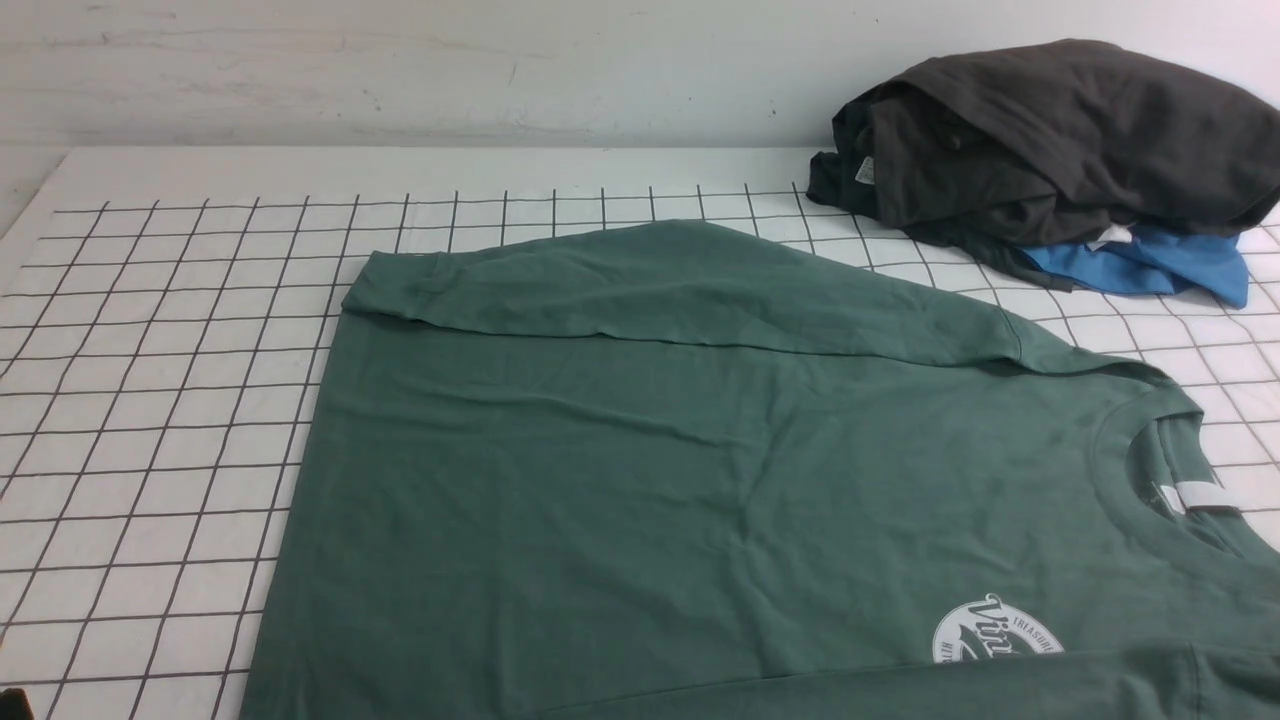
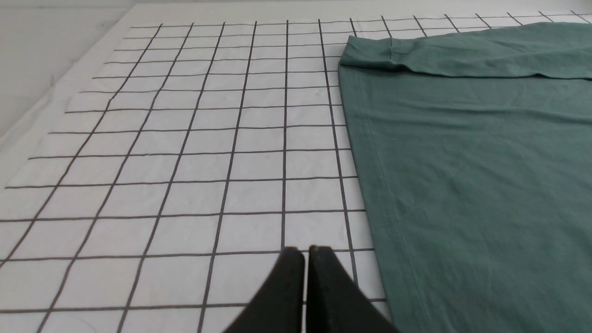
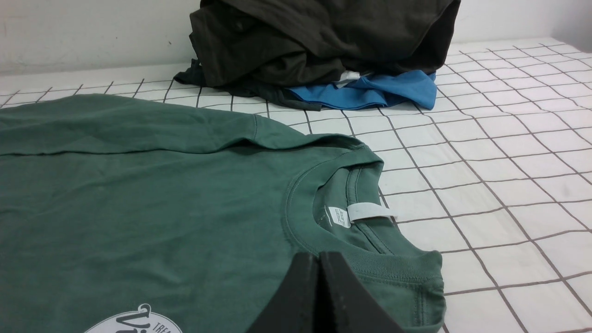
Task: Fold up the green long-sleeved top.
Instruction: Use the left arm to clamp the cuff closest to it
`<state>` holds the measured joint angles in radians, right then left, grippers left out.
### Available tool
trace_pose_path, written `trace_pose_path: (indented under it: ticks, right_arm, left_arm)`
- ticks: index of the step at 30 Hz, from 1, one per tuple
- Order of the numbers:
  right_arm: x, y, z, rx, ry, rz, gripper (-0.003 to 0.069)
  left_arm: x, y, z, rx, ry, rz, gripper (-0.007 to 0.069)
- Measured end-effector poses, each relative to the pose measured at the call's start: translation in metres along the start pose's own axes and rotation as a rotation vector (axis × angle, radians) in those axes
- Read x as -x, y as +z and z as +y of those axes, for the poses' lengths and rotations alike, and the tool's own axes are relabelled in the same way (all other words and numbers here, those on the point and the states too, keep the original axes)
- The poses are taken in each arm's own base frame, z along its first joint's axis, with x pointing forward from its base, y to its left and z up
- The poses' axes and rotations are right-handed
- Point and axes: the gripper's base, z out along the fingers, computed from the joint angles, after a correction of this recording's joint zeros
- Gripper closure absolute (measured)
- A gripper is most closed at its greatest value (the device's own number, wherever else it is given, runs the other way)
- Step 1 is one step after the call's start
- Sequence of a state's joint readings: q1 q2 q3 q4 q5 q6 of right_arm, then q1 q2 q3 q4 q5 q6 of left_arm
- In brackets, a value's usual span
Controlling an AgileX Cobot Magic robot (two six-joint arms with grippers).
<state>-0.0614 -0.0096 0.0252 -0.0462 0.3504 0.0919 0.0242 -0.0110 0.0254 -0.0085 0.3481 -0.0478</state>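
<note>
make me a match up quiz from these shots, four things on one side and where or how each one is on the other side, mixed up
Things:
1 green long-sleeved top
2 dark heap of clothes
3 blue garment
4 left gripper

Place or state:
a fingers shut on nothing, beside the top's hem
b spread flat, far sleeve folded over the body
c piled up at the far right
d peeking out from under the dark heap

Pairs: 1-b, 2-c, 3-d, 4-a
</note>
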Motion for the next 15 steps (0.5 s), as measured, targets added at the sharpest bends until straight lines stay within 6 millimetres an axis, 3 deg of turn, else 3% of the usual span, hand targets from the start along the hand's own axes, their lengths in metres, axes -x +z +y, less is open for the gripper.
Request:
trace_pose_path:
  ticks: [15]
  right_arm:
    - [0.0, 0.0, 0.0003, 0.004, 0.02, 0.0, 0.0673]
  left_arm:
    - [0.0002, 0.0, 0.0013, 0.014, 0.039, -0.002, 0.0632]
